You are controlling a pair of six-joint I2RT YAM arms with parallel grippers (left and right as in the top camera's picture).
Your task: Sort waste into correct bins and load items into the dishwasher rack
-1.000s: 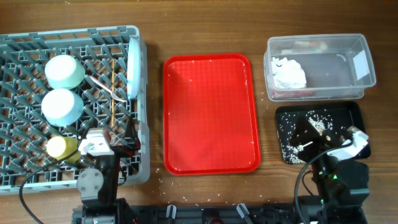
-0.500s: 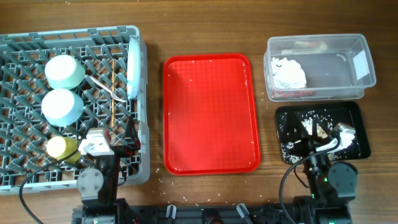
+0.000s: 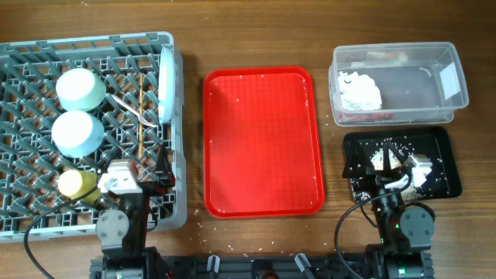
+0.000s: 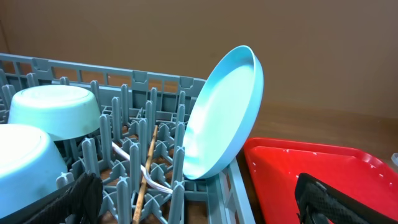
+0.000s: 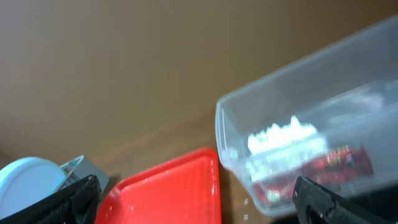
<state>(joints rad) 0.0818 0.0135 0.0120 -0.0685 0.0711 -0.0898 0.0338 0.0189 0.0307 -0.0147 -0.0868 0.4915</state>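
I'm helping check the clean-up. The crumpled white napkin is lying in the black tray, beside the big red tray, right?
Not quite. The crumpled white napkin lies in the clear tub, not in the black tray. The overhead view shows it. The tub does sit beside the big red tray, so that part is right.

A robot test bench, staged as a dish-clearing station, is indicated; a wooden table [image 3: 256, 31] is laid with a grey dish rack [image 3: 23, 213], a red tray [image 3: 263, 139], a clear tub [image 3: 461, 81] and a black tray [image 3: 434, 143]; two robot arms [image 3: 116, 225] are mounted at its near edge; a plain brown backdrop [image 4: 124, 25] is seen behind
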